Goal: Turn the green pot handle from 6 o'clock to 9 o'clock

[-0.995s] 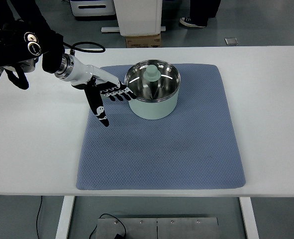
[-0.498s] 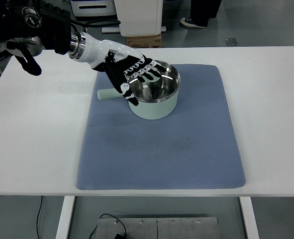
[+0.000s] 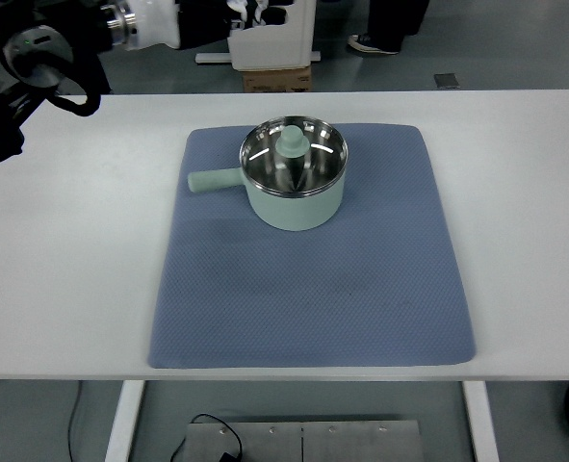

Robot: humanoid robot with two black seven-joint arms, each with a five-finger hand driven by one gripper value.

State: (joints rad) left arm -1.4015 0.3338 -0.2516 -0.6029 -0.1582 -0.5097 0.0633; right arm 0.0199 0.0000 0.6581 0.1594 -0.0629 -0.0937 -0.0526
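Your left arm (image 3: pixel 154 21) enters from the upper left corner and stretches along the top edge, raised high. Its hand (image 3: pixel 255 10) is mostly cut off by the frame, so you cannot judge the fingers. Your right arm does not show.

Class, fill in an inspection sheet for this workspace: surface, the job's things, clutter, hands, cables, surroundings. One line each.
Surface: white table with a blue mat lying flat on it.
Job's things: green pot upright on the mat's far part; its handle points to the picture's left, about 9 o'clock; a green knobbed piece sits inside.
Clutter: nothing seen on the table.
Hands: left hand raised beyond the far table edge, fingers unclear; right hand not in view.
Cables: black cable on the floor under the table.
Surroundings: cardboard box, a person's shoe beyond the table.
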